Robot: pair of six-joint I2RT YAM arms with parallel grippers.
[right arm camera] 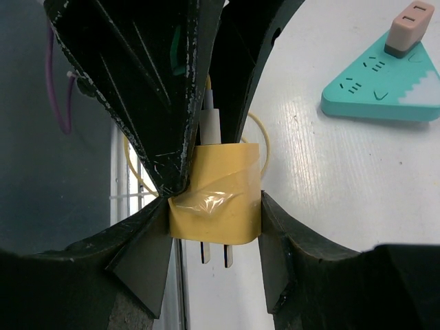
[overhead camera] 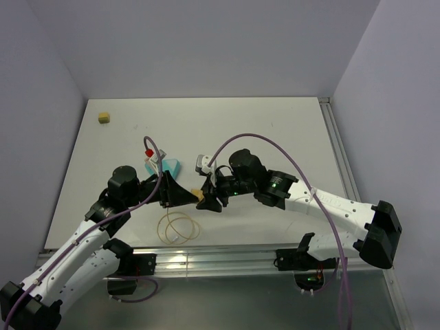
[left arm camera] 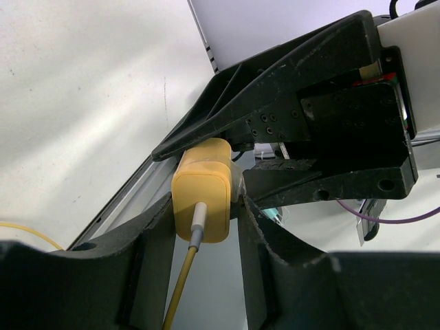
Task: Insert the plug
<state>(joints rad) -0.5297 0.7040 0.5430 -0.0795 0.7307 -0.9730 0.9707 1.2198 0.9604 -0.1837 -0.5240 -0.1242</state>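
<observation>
The yellow plug (overhead camera: 196, 194) is held above the table between both grippers. My left gripper (overhead camera: 183, 196) is part open around its cable end; in the left wrist view the plug (left arm camera: 201, 189) sits between my fingertips (left arm camera: 155, 230), with its pale-yellow cable (left arm camera: 181, 282) running down. My right gripper (overhead camera: 208, 199) is shut on the plug's sides; in the right wrist view the plug (right arm camera: 214, 199) has clear tape on it and two metal prongs (right arm camera: 216, 253) pointing down. The teal wedge-shaped socket block (overhead camera: 169, 166) lies behind the grippers and also shows in the right wrist view (right arm camera: 385, 86).
A pinkish adapter (right arm camera: 410, 26) is plugged into the teal block. The cable loop (overhead camera: 180, 227) rests on the table by the front rail (overhead camera: 220, 260). A small yellow block (overhead camera: 104, 117) sits far left at the back.
</observation>
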